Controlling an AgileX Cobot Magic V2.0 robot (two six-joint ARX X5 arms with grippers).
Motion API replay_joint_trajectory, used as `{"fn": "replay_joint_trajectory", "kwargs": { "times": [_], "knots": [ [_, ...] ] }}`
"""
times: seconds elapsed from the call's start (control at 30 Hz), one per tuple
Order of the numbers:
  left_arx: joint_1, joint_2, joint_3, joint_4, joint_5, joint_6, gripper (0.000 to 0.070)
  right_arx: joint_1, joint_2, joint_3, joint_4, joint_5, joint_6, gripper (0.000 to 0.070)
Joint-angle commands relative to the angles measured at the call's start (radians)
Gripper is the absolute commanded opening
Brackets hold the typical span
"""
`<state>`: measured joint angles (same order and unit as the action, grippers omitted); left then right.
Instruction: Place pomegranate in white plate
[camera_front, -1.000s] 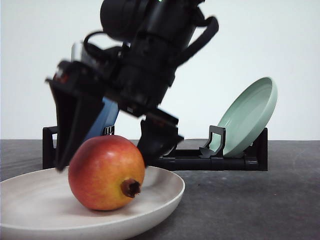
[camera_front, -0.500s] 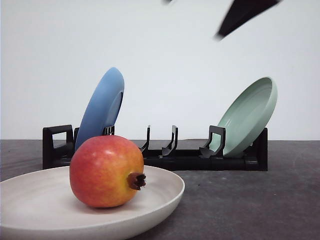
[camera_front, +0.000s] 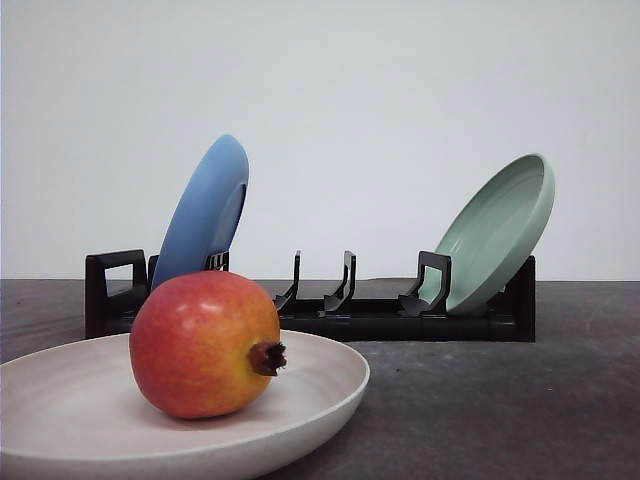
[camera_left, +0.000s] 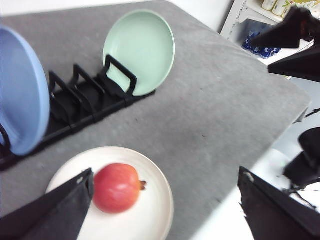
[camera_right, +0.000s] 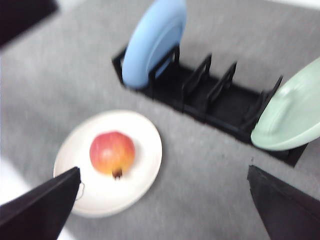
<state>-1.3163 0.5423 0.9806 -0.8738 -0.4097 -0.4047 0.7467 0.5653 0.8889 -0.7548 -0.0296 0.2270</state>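
1. The pomegranate (camera_front: 204, 344) is seen in the lower left of the front view, resting inside the white plate (camera_front: 320, 385) with its dark crown nub turned to the right side of the frame.
2. The task is judged to be done already, since the fruit lies on the plate and nothing is touching it.
3. Behind it, a black rack (camera_front: 400, 320) holds a blue plate (camera_front: 200, 215) and a pale green plate (camera_front: 497, 232), both leaning.
4. The left gripper (camera_left: 165, 210) is spread wide with nothing held; the right gripper (camera_right: 165, 200) is also wide and empty.
5. The fruit is judged firm, rather heavy and smooth, so it may roll on the shallow plate.
6. If it must be taken again, the round middle should be clamped from two opposite sides, and the fragile nub avoided.
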Motion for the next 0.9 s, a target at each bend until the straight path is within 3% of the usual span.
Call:
{"fn": "replay_joint_trajectory", "kwargs": {
  "times": [0.0,0.17,0.3,0.33,0.37,0.4,0.43,0.5,0.87],
  "knots": [
    [-0.014,0.006,0.009,0.025,-0.019,0.079,0.0556,0.008,-0.046,-0.037,0.061,0.006,0.054,0.0700],
    [-0.014,0.006,0.010,0.068,-0.021,0.157,0.0556,0.008,-0.112,-0.090,0.099,0.005,0.054,0.0700],
    [-0.014,0.006,0.010,0.089,-0.021,0.162,0.0523,0.008,-0.110,-0.090,0.103,0.004,0.054,0.0693],
    [-0.014,0.006,0.010,0.088,-0.021,0.163,0.0404,0.008,-0.109,-0.090,0.102,0.004,0.054,0.0586],
    [-0.014,0.006,0.010,0.084,-0.020,0.165,0.0181,0.008,-0.108,-0.090,0.098,0.004,0.053,0.0247],
    [-0.014,0.006,0.009,0.081,-0.020,0.170,0.0004,0.008,-0.103,-0.090,0.095,0.004,0.045,0.0008],
    [-0.014,0.006,0.009,0.081,-0.020,0.170,0.0021,0.008,-0.100,-0.090,0.096,0.009,0.039,0.0047],
    [-0.014,0.006,0.009,0.083,-0.020,0.173,0.0000,0.008,-0.100,-0.090,0.103,0.012,0.037,0.0000],
    [-0.014,0.005,0.010,0.082,-0.020,0.173,0.0000,0.008,-0.097,-0.090,0.127,0.008,0.034,0.0000]
  ]
}}
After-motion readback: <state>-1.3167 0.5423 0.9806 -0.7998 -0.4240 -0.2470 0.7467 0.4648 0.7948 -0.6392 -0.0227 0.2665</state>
